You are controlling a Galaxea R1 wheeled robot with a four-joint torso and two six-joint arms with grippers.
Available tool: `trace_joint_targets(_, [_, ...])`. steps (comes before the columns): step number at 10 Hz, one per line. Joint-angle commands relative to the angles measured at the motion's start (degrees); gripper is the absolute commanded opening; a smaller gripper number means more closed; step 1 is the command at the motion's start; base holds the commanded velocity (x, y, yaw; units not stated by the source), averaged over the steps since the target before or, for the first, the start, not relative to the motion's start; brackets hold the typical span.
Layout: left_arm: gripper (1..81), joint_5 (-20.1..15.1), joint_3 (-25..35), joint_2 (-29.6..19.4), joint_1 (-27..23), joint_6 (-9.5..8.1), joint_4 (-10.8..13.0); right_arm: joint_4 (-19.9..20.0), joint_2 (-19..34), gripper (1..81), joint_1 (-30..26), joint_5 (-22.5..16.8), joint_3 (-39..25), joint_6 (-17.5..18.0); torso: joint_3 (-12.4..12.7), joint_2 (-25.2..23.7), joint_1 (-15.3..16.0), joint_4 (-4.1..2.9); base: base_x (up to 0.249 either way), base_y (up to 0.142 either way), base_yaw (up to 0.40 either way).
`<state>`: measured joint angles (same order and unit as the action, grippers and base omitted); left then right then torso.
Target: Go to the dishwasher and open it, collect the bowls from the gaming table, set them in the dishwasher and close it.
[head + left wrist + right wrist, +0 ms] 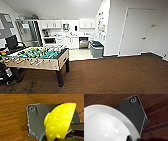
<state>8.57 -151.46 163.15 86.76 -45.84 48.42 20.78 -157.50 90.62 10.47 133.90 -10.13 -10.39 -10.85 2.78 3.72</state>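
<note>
- The head view looks across a brown carpet toward a small kitchen at the far end of the room, with the foosball table standing near on the left.
- The dishwasher sits under the kitchen counter, its steel front set among white cabinets; at this range I cannot tell whether its door is open or closed.
- A grey bin with a dark lid stands just beside the end of the kitchen floor, near the straight path to the dishwasher.
- In the left wrist view a yellow dimpled bowl hangs over the carpet, and the left gripper appears to be clamped on its rim.
- In the right wrist view a glossy white bowl is carried above the carpet; a dark finger shows at its rim, so the right gripper seems to be gripping it.
- Judged from this, the step in hand is carrying collected bowls to the dishwasher, with the robot well apart from it.
- The approach calls for steering between the foosball table and the bin and keeping both bowls level so neither slips.
</note>
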Motion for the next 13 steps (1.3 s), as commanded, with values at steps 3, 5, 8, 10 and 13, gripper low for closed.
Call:
trace_joint_targets(3, [1.0,-1.98,-0.25,-0.89,-2.52,0.22,0.01,-0.92,0.85,1.0,-2.33,-3.44,-0.32,-0.33,0.00,0.00,0.00,0.00,0.180,0.000,0.000])
trace_joint_targets(5, [1.0,-1.98,-0.25,-0.89,-2.60,0.31,0.01,-0.92,0.85,1.0,-2.33,-3.44,-0.32,-0.33,0.00,0.00,0.00,0.00,0.180,0.000,0.000])
trace_joint_targets(8, [1.0,-1.98,-0.16,-0.89,-2.60,0.31,0.01,-0.92,0.58,1.0,-2.33,-3.44,0.03,-0.33,0.00,0.02,0.00,0.00,0.180,0.000,0.000])
trace_joint_targets(10, [1.0,-1.89,-0.25,-0.80,-2.60,0.22,0.09,-0.92,0.50,1.0,-2.33,-3.44,0.03,-0.42,0.00,0.02,0.00,0.00,0.186,0.000,0.000])
trace_joint_targets(13, [1.0,-1.89,-0.25,-0.80,-2.60,0.31,0.18,-0.92,0.58,1.0,-2.33,-3.44,0.12,-0.42,0.00,0.00,0.00,0.00,0.191,0.000,0.000])
